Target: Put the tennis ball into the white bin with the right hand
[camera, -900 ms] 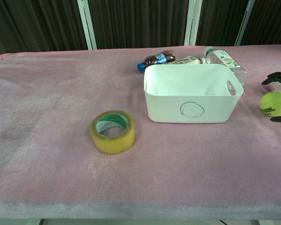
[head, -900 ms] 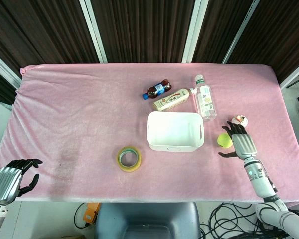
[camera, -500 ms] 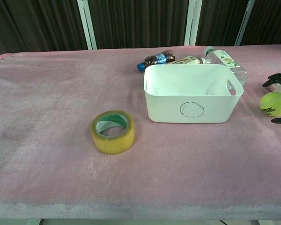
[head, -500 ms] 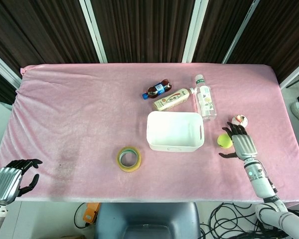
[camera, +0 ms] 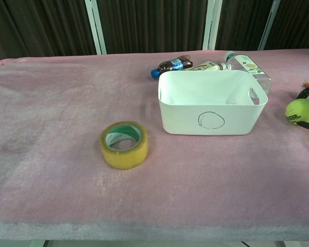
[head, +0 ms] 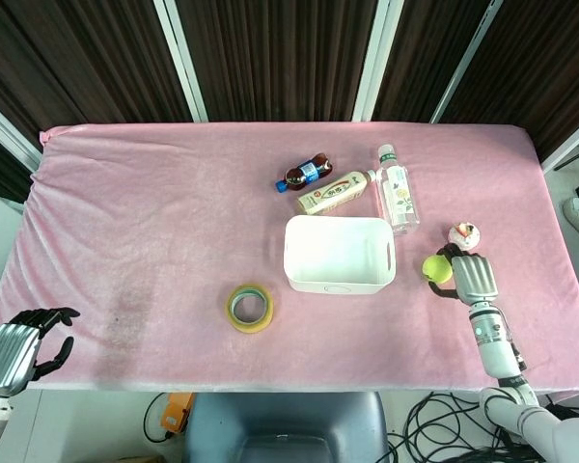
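Observation:
The yellow-green tennis ball [head: 436, 269] sits on the pink cloth just right of the white bin [head: 333, 281]. My right hand [head: 472, 276] has its fingers curled around the ball from the right side. The chest view shows the ball [camera: 301, 110] at the right edge, with the dark fingers of my right hand [camera: 304, 95] wrapped over its top and under it, and the bin [camera: 185, 116] empty to its left. My left hand [head: 14, 345] hangs off the table's near left corner, holding nothing, fingers loosely bent.
A yellow tape roll [head: 250, 307] lies left of the bin. Behind the bin lie a cola bottle [head: 304, 174], a milk tea bottle [head: 334, 193] and a water bottle [head: 397, 191]. A small round toy [head: 462, 233] sits just beyond my right hand.
My right hand's fingers, spread beside the ball before, have curled in around it. The ball has shifted slightly. The left hand has not moved.

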You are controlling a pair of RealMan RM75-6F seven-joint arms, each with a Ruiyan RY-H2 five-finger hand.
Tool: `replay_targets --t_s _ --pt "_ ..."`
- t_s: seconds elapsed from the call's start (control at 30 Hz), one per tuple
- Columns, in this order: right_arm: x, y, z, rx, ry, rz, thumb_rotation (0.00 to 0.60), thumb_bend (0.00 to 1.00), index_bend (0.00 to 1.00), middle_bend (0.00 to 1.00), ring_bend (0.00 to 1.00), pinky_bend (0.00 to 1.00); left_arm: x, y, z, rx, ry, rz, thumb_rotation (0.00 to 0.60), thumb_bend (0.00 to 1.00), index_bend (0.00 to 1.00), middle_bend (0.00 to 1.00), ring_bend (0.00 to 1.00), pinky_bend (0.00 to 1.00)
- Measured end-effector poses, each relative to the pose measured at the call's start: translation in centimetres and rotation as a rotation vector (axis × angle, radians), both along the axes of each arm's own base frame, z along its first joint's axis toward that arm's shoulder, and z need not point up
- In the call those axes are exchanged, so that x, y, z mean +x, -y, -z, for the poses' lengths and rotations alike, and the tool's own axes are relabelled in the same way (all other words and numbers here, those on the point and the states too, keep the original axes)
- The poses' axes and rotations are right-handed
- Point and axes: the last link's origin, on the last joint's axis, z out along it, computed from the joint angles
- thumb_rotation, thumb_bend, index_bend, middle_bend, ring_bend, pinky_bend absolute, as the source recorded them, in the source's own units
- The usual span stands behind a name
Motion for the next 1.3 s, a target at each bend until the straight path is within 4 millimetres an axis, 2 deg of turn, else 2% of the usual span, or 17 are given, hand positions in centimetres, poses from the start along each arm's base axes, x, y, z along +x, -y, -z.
replay_targets --t_s 0.03,0.07,0.17,0.27,0.37,0.5,0.6,0.67,0.7,0.77,0.83,0.93,1.03,1.1,1.23,1.3 --pt "0.0 0.0 0.0 -0.01 -0.008 -0.002 0.6 0.87 0.85 0.51 0.61 0.72 0.0 0.0 0.0 0.001 0.002 -0.002 0.6 0.44 0.38 0.47 0.4 0.43" --pt "0.0 0.0 0.0 -0.022 -0.017 -0.003 0.6 0.89 0.87 0.51 0.61 0.73 -0.1 0.0 -0.1 0.002 0.003 -0.002 0.6 0.44 0.38 0.47 0.4 0.43" --pt "-0.2 0.0 -0.2 -0.075 -0.049 -0.014 0.6 0.91 0.89 0.52 0.62 0.73 -0.1 0.1 -0.2 0.007 0.006 -0.002 0.6 0.44 0.38 0.47 0.4 0.43" --pt "0.5 -0.2 -0.9 -0.16 -0.055 -0.071 0.6 0.92 0.89 0.52 0.62 0.74 -0.1 0.1 -0.2 0.006 0.005 -0.004 0.6 0.44 0.38 0.47 0.4 0.43" --pt "2.3 -0.7 -1.6 -0.266 -0.038 -0.171 0.6 0.91 0.89 0.52 0.62 0.74 -0.1 0.1 -0.2 0.005 0.004 -0.003 0.6 0.44 0.38 0.47 0.4 0.43" --pt "5.6 -1.7 -2.4 -0.393 0.02 -0.336 0.6 0.91 0.88 0.52 0.62 0.73 -0.1 0.1 -0.2 0.007 0.004 -0.003 0.6 0.44 0.38 0.47 0.4 0.43" --pt "7.9 -2.0 -2.3 -0.414 0.078 -0.399 0.6 0.91 0.87 0.52 0.61 0.72 -0.1 0.1 -0.1 0.004 0.001 -0.004 0.6 0.44 0.38 0.47 0.41 0.43" --pt "8.9 -1.8 -1.9 -0.396 0.1 -0.406 0.6 0.87 0.82 0.52 0.58 0.68 -0.1 0.1 -0.1 0.003 -0.001 -0.004 0.6 0.44 0.38 0.47 0.41 0.43" --pt "9.5 -1.6 -1.6 -0.372 0.107 -0.403 0.6 0.83 0.76 0.5 0.53 0.63 -0.1 0.1 -0.1 0.002 -0.002 -0.004 0.6 0.44 0.38 0.47 0.4 0.43" --pt "10.2 -1.1 -0.9 -0.321 0.113 -0.388 0.6 0.72 0.63 0.42 0.39 0.5 -0.1 0.1 -0.1 0.0 -0.002 -0.005 0.6 0.44 0.38 0.47 0.4 0.43" --pt "11.0 -0.4 0.2 -0.246 0.121 -0.361 0.6 0.57 0.46 0.28 0.21 0.33 -0.1 0.1 0.0 -0.003 -0.003 -0.009 0.6 0.44 0.38 0.47 0.4 0.43" --pt "12.0 0.3 1.7 -0.126 0.137 -0.31 0.6 0.41 0.29 0.14 0.04 0.17 -0.2 0.0 0.0 -0.006 -0.002 -0.014 0.6 0.44 0.38 0.47 0.41 0.43" --pt "13.1 0.6 2.9 -0.012 0.156 -0.276 0.6 0.33 0.18 0.05 0.0 0.11 -0.2 0.0 -0.1 -0.006 0.001 -0.015 0.6 0.44 0.38 0.48 0.41 0.43" --pt "13.7 0.4 2.9 0.033 0.163 -0.276 0.6 0.31 0.15 0.03 0.0 0.09 -0.2 0.1 -0.2 -0.005 0.003 -0.011 0.6 0.44 0.38 0.47 0.41 0.43" --pt "13.9 -0.7 1.9 0.044 0.176 -0.313 0.6 0.3 0.13 0.03 0.0 0.09 -0.2 0.1 -0.2 -0.004 0.001 -0.01 0.6 0.44 0.38 0.48 0.41 0.43" --pt "13.8 -1.9 0.8 0.031 0.189 -0.343 0.6 0.3 0.13 0.03 0.0 0.09 -0.2 0.1 -0.1 -0.006 -0.001 -0.011 0.6 0.44 0.38 0.48 0.41 0.43"
